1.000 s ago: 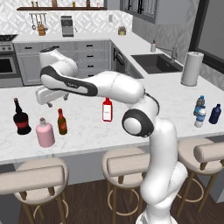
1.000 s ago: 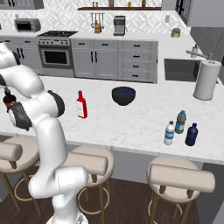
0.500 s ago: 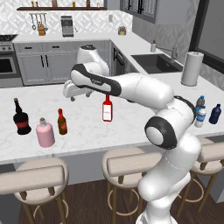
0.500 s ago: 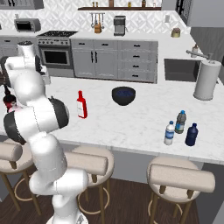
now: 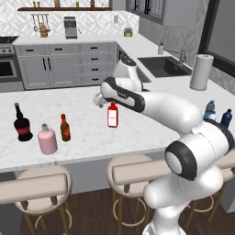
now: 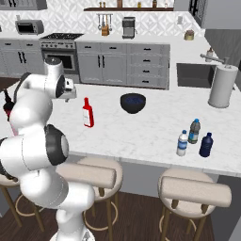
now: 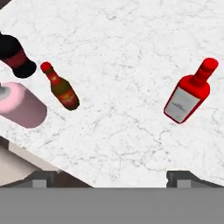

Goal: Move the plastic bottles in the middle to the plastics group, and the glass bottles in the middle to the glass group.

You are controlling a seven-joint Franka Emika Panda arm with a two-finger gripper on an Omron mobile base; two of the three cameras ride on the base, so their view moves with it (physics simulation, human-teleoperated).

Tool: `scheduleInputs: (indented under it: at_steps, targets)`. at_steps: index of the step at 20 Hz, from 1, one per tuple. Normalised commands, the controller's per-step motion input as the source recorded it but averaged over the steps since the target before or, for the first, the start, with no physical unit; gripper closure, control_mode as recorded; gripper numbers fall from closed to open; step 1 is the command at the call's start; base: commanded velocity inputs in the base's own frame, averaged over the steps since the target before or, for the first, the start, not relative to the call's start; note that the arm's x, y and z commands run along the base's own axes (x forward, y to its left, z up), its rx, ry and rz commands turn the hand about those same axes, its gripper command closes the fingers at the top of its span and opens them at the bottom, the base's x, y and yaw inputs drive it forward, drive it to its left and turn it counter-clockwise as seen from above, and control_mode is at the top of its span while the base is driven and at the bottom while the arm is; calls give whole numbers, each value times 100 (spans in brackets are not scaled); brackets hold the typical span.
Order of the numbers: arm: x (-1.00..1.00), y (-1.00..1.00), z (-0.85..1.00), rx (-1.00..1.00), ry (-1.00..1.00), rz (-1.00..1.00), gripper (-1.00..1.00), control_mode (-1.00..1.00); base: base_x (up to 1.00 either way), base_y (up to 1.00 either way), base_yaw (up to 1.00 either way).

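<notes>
Hovering above the white marble counter (image 5: 82, 114), the gripper (image 7: 107, 177) stands with its two dark, blocky fingertips (image 7: 43, 178) spread wide apart, and nothing sits between them. In the hand view, veined polished stone lies below the open jaws.

Nearest the hand is the slim red bottle (image 5: 112, 114), flat-sided with a white label and a red cap, standing upright on the counter just beside the forearm. In the hand view it sits to the right (image 7: 189, 94).

Further out on the left end stand three bottles close together. The small brown bottle (image 5: 65, 128) is narrow, glossy, with a red label and red cap. Just beside it stands the squat pale pink bottle (image 5: 47, 139), rounded at the shoulder, short in the neck, matt in finish. Beyond that is the black round-bellied bottle (image 5: 21, 124), long-necked, with a red label band.

At the far right end of the counter, well apart from these, three smaller bottles cluster: the clear water bottle (image 6: 182, 143) with white cap and blue band, the bluish bottle (image 6: 194, 131) with blue cap, and the dark blue bottle (image 6: 205, 144), opaque and stubby.

A dark round bowl (image 6: 132, 102) rests mid-counter. A cylindrical white paper towel roll (image 6: 222, 86) stands by the sink (image 6: 193, 75).
</notes>
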Motion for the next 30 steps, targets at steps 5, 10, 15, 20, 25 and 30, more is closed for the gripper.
scheduleInputs:
  at_steps: [5, 10, 15, 20, 25, 30]
  targets:
    - [14, -83, 0, 0, 0, -19, -100, -100, 0, 0, 0]
    - [24, -66, 0, 0, 0, -16, -100, -100, 0, 0, 0]
    - [45, -14, 0, 0, -1, -4, -100, -100, 0, 0, 0]
    - [35, 0, 0, 0, 0, 0, -100, -100, 0, 0, 0]
    - [38, 16, -6, -4, 0, 0, -100, -100, 0, 0, 0]
    - [10, 27, -21, -12, 0, 0, -100, -100, 0, 0, 0]
